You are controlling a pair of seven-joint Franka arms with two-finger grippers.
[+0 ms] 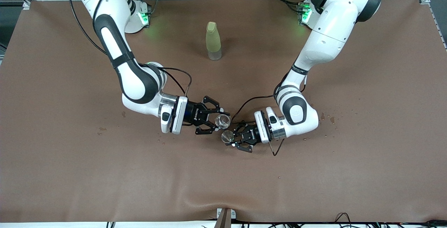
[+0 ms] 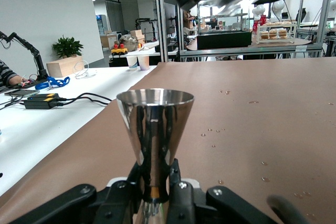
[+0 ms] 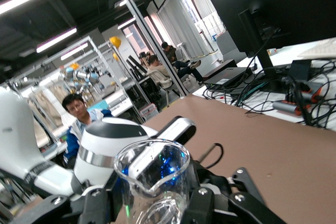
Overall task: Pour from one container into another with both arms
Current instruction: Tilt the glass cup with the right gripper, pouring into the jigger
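Nearest me, the left hand [image 1: 233, 138] grips the slim cup [image 1: 227, 137] upright over the tabletop [image 1: 70, 172], the right hand [image 1: 214, 120] clamps the tumbler [image 1: 222, 120] tilted seemingly just above it; misaligned rims would spill.

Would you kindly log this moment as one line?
right gripper: holds tumbler | left gripper: holds slim cup | both over mid-table | bottle: upright, untouched

Centre: right gripper [image 1: 213, 120] and left gripper [image 1: 233, 139] are crowding together — little passage between.
Obstacle: bottle [image 1: 213, 41] is standing well apart on the tabletop [image 1: 70, 172].
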